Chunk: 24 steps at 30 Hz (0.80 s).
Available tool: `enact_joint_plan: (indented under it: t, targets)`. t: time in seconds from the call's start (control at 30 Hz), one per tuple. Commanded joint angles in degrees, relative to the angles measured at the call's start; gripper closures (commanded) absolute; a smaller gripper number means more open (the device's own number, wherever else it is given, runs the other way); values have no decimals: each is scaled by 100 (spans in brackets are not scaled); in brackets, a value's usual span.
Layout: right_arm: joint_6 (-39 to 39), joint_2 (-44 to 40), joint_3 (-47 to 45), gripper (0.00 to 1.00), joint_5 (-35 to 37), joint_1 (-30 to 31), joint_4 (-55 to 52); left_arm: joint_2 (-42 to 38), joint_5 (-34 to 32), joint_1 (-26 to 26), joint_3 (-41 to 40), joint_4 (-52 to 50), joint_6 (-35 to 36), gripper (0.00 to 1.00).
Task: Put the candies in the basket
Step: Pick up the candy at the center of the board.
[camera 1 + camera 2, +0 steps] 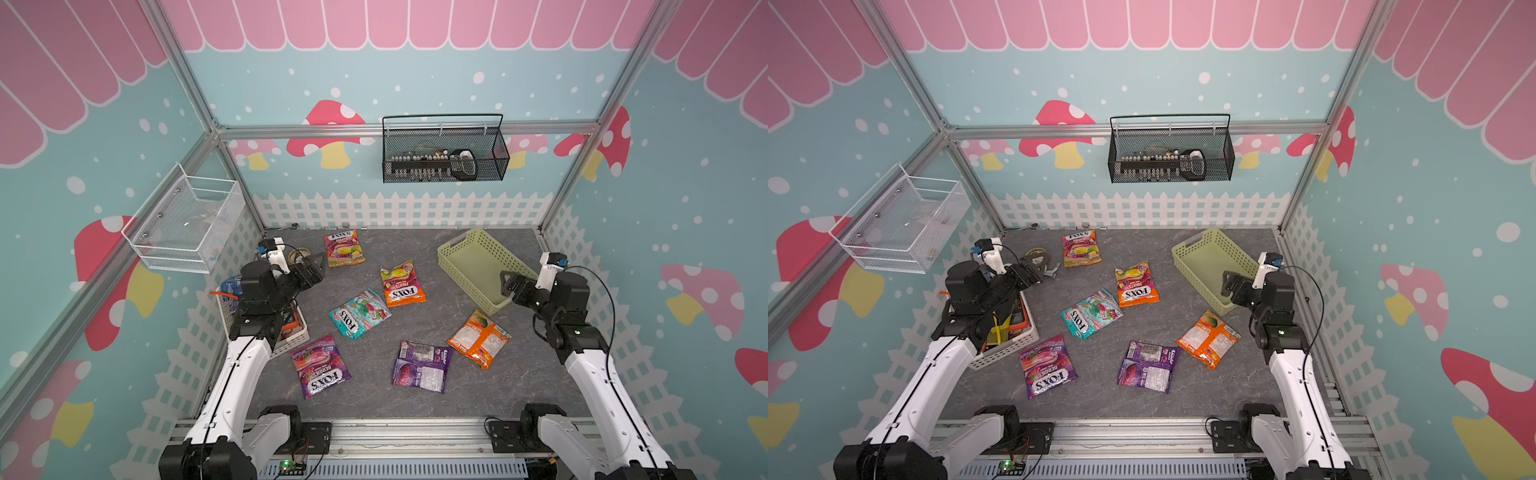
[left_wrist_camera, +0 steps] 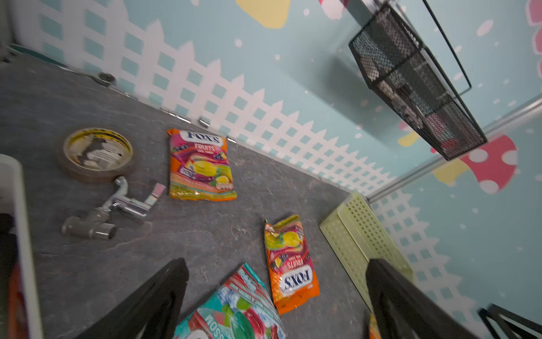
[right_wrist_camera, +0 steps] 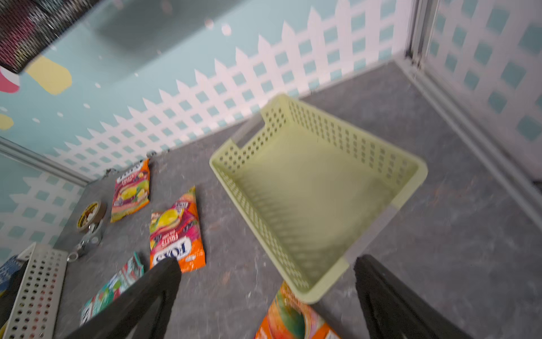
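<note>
Several candies lie flat on the grey floor: a pink-orange bag [image 1: 344, 248] at the back, an orange bag [image 1: 402, 284], a teal bag [image 1: 359, 313], a purple FOX'S bag [image 1: 320, 366], a purple bag [image 1: 422, 366] back side up, and an orange bag [image 1: 478, 338] just in front of the basket. The pale yellow-green basket [image 1: 482, 266] stands empty at the back right. My left gripper [image 1: 315, 267] hovers open at the left, above the floor near the teal bag [image 2: 234, 311]. My right gripper [image 1: 508, 284] hangs open over the basket's near corner [image 3: 311, 293]. Neither holds anything.
A tape roll [image 2: 96, 152] and a metal tap fitting [image 2: 117, 205] lie near the left gripper. A white lattice basket [image 1: 291, 336] of tools sits under the left arm. A black wire basket [image 1: 444, 153] and a white wire basket [image 1: 183, 224] hang on the walls.
</note>
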Motion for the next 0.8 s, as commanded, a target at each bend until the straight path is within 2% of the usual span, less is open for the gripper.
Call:
enact_joint_plan:
  t: [0.0, 0.13, 0.3, 0.43, 0.57, 0.77]
  targets:
    - [845, -273, -278, 3, -241, -2, -1078, 148, 1652, -6, -255, -321, -142, 8]
    - [1197, -207, -512, 4, -590, 25, -1409, 316, 1706, -261, -659, -408, -153, 11]
    - [1203, 296, -454, 5, -231, 86, -2207, 498, 1092, -1218, -870, -425, -201, 6]
    - [966, 397, -679, 15, -151, 93, -2110, 726, 496, -2172, -865, -410, -285, 7]
    - [955, 81, -1023, 42, 113, 94, -1399, 1073, 142, -2995, -750, -230, -285, 9]
    - [1111, 407, -1230, 58, 408, 15, -956, 1773, 167, -3650, -521, 325, -502, 23]
